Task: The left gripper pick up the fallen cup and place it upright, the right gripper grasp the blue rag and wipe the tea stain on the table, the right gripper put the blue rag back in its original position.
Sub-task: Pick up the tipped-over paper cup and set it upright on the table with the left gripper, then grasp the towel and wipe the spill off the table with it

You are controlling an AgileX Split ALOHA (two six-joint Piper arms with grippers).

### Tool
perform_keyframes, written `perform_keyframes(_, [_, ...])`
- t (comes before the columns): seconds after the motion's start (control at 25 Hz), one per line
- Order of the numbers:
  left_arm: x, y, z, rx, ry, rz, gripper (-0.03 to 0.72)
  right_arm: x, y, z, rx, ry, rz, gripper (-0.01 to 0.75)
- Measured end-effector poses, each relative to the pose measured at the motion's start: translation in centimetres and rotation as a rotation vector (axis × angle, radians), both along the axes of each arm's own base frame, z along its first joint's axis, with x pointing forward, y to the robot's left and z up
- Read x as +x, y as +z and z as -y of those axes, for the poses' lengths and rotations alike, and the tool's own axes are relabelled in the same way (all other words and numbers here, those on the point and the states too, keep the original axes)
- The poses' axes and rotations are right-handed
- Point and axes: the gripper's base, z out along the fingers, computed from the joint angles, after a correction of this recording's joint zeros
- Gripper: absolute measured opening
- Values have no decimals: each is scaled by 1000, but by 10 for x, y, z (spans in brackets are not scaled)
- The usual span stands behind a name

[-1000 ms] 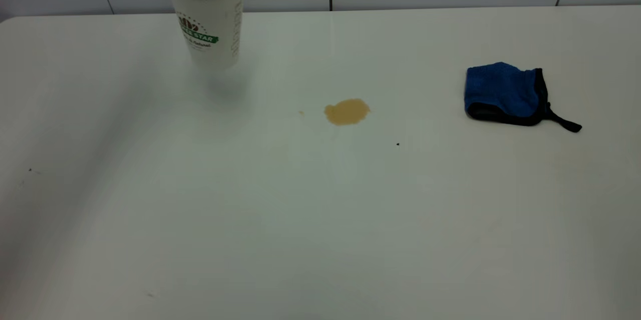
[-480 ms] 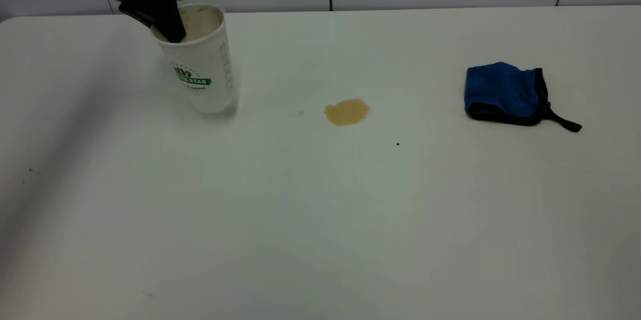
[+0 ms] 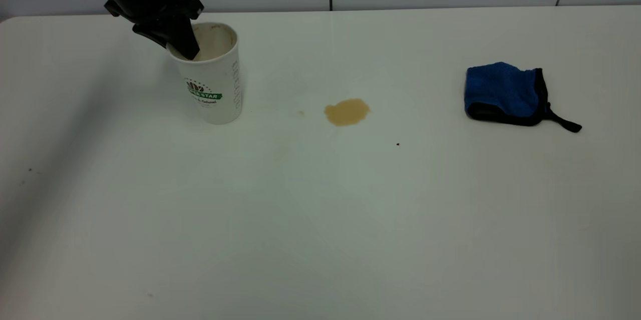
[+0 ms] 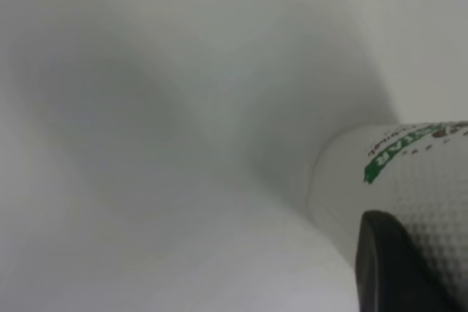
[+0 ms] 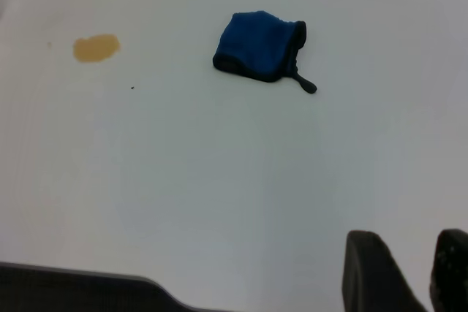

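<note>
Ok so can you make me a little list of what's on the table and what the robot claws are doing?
cup: upright on the table, left of the stain, brown-stained inside
left claw: at the cup's rim, one finger inside, letting go of the wall
tea stain: light-brown blotch, not wiped yet
blue rag: lying crumpled far right, untouched, black strap pointing right
right claw: away from the rag, holding nothing, fingers slightly apart
table: white, a few tiny dark specks

The cup (image 3: 213, 82) carries a green banner reading "STAR".
</note>
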Motion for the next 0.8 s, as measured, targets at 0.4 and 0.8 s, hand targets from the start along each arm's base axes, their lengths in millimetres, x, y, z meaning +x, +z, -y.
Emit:
perform_keyframes(0.4, [-1,24,0,1,-16,27,699,0,0,0,0,0,0,238])
perform_keyframes(0.8, [-43,189,-4,-3,-13,145,608,0,0,0,0,0,0,238])
